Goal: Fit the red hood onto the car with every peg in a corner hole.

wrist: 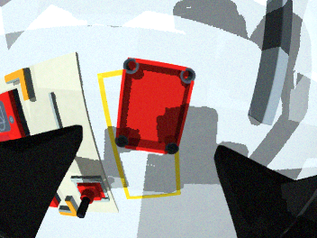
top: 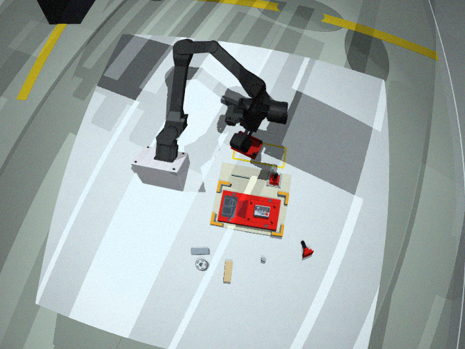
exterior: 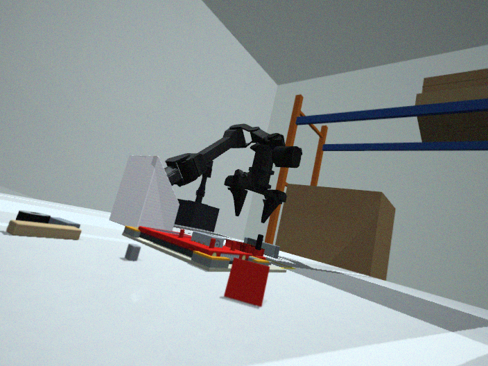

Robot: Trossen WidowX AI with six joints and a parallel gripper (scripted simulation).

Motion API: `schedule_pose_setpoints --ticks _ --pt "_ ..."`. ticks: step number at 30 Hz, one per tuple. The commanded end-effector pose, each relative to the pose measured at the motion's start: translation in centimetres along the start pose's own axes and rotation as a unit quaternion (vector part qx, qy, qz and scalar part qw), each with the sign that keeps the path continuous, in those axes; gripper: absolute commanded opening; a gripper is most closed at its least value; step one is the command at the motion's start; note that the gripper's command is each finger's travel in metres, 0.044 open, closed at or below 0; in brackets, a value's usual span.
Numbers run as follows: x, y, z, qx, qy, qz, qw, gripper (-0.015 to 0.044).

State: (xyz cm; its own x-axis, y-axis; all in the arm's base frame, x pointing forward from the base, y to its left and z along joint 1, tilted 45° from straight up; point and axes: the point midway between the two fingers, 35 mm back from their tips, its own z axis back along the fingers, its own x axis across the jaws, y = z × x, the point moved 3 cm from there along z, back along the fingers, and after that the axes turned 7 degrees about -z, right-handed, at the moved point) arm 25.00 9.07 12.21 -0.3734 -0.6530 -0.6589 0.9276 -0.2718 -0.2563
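Observation:
The red hood (top: 255,147) (exterior: 241,246) (wrist: 153,99) lies on the table partly over a yellow outline, its four ringed corner bosses showing in the wrist view. My gripper (exterior: 250,219) (wrist: 150,143) is open and empty above it, fingers wide to both sides and clear of it. In the top view the hand covers part of the hood. The red chassis (top: 276,217) (exterior: 165,237) sits in the jig (top: 225,168) (wrist: 67,81) with the grey engine block (top: 261,211) (exterior: 204,238) on its deck. Short red pegs (top: 250,203) (exterior: 181,233) stand around the engine.
A black-handled red piece (top: 274,179) (wrist: 91,191) stands on the jig plate near the hood; another (top: 307,251) (exterior: 247,281) lies right of the jig. A wooden bar (top: 228,271), grey bar (top: 199,250), wheel (top: 201,264) and small cube (top: 263,259) lie beyond. Another grey bar (wrist: 267,86) lies beside the hood.

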Motion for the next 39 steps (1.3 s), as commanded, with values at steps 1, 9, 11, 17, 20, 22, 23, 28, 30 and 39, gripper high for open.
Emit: schedule_pose_setpoints --ticks 1,9,11,17,20,22,23,28,30,39 --pt "0.0 0.0 0.0 0.000 0.000 -0.004 1.000 0.0440" --pt "0.4 -0.5 -0.8 0.025 -0.030 -0.096 0.995 0.0440" --pt "0.6 -0.7 -1.3 0.043 -0.043 -0.148 0.987 0.0440" --pt "0.9 -1.2 -2.2 0.106 -0.047 -0.290 0.950 0.0440" --pt "1.0 -1.4 -2.6 0.140 -0.040 -0.362 0.921 0.0440" --pt "1.1 -1.5 -2.8 0.162 -0.030 -0.410 0.897 0.0440" --pt "1.1 -1.6 -3.0 0.173 -0.024 -0.433 0.885 0.0440" --pt "1.2 -2.0 -3.4 0.220 0.022 -0.543 0.810 0.0440" --pt "1.2 -2.1 -3.5 0.234 0.046 -0.584 0.776 0.0440" --pt "1.2 -2.8 -4.0 0.259 0.184 -0.741 0.592 0.0440"
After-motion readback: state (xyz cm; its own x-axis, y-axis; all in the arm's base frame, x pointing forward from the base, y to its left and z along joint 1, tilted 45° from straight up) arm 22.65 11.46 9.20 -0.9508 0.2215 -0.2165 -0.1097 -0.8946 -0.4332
